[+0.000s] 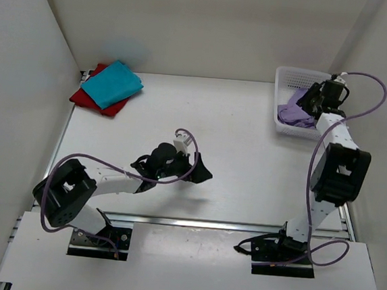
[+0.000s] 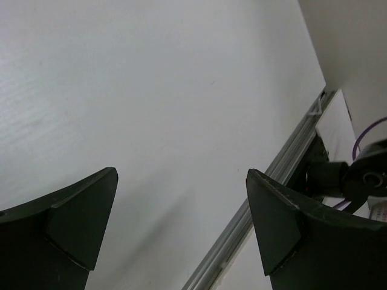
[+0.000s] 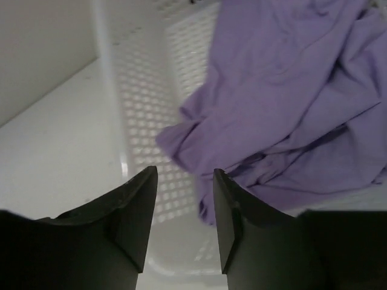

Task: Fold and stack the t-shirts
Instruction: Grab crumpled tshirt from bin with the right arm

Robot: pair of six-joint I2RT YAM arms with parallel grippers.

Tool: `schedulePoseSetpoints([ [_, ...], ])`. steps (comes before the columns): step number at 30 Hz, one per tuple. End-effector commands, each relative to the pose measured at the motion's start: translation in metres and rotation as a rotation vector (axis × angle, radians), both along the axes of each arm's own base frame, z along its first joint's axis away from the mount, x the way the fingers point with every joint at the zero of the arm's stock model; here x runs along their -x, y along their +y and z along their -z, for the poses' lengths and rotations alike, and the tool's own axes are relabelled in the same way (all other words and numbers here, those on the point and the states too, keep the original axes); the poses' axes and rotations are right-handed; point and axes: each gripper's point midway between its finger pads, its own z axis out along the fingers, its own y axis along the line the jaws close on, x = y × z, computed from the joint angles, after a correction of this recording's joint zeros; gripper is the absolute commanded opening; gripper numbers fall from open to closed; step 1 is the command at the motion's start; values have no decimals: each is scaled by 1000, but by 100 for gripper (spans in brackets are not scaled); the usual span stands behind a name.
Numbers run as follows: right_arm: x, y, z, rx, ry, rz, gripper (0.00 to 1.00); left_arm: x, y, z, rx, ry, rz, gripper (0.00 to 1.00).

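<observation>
A teal blue t-shirt (image 1: 114, 84) lies folded on top of a deep red t-shirt (image 1: 88, 98) at the table's far left corner. The pale lilac t-shirt (image 1: 294, 115) (image 3: 284, 109) lies crumpled in the white mesh basket (image 1: 288, 75) (image 3: 145, 103) at the far right. My right gripper (image 1: 312, 101) (image 3: 184, 172) hangs over the basket, well above the shirt. Its jaws stand apart with nothing between them. My left gripper (image 1: 184, 171) (image 2: 181, 175) is wide open and empty, low over the bare table middle.
The table's near metal rail (image 2: 272, 175) runs past the left gripper, with the right arm's base (image 1: 282, 251) beyond it. White walls enclose the table on the left, back and right.
</observation>
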Motion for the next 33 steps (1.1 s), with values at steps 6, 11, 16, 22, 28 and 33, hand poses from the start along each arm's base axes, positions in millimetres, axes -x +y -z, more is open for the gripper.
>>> schedulePoseSetpoints([
  [6,-37,-47,77,253,384,45,51,32,10,34,21,57,107,99],
  [11,-54,-60,88,293,458,68,55,26,16,27,33,36,95,99],
  [16,-72,-62,111,290,507,50,52,17,24,20,51,25,60,99],
  [22,-81,-49,112,213,469,10,18,14,31,19,62,33,32,98],
  [28,-74,-44,122,204,496,-38,70,8,41,15,67,22,-8,98],
  [33,-74,-31,127,174,499,-83,27,6,51,10,82,8,-47,98],
])
